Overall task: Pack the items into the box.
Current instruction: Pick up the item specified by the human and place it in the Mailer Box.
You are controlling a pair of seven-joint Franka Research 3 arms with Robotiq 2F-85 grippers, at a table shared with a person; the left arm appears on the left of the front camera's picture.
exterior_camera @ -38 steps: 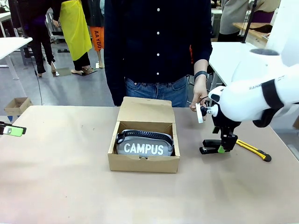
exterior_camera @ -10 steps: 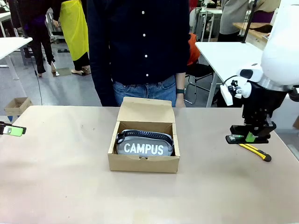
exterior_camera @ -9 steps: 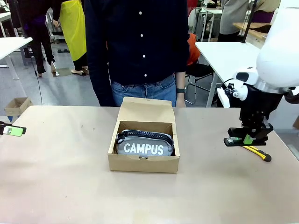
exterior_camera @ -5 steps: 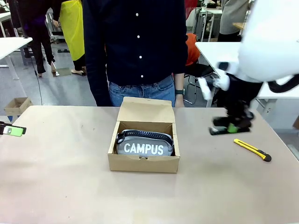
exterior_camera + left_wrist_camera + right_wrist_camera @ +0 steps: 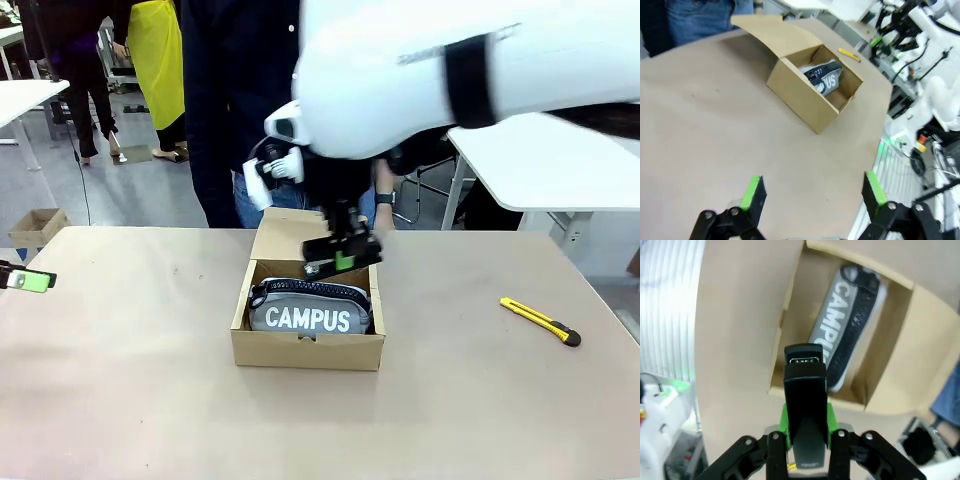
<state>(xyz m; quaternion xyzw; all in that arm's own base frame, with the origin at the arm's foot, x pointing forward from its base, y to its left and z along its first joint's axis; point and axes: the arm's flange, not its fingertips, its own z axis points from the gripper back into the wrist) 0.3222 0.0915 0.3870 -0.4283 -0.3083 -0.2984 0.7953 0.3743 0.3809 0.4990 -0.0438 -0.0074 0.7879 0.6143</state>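
Two arms share this surface, and only one of them is busy. From the front, the big white right arm reaches across the middle. Its right jaws are clenched on the small black stapler. The stapler hangs in the air just above the back part of the open cardboard box. The grey CAMPUS pouch lies inside the box. A yellow-and-black utility knife lies well apart, over on the right. A person in a dark shirt stands behind the box. One green pad of the left jaws peeks in at the far left edge.

From the left wrist, the left jaws stand wide apart with nothing between them, above bare surface. The box sits farther off, with its lid flap leaning back and the pouch inside.

From the right wrist, looking down, two green pads squeeze the stapler from both sides. Under it I see the pouch and the box's wall. The stapler's front end hangs close to that wall.

I think the drop could go wrong. The pouch fills most of the box and leaves only a thin strip of floor. If the jaws let go here, the stapler could hit the wall's rim or the puffy pouch. Then it could tip and slide out onto the surface.
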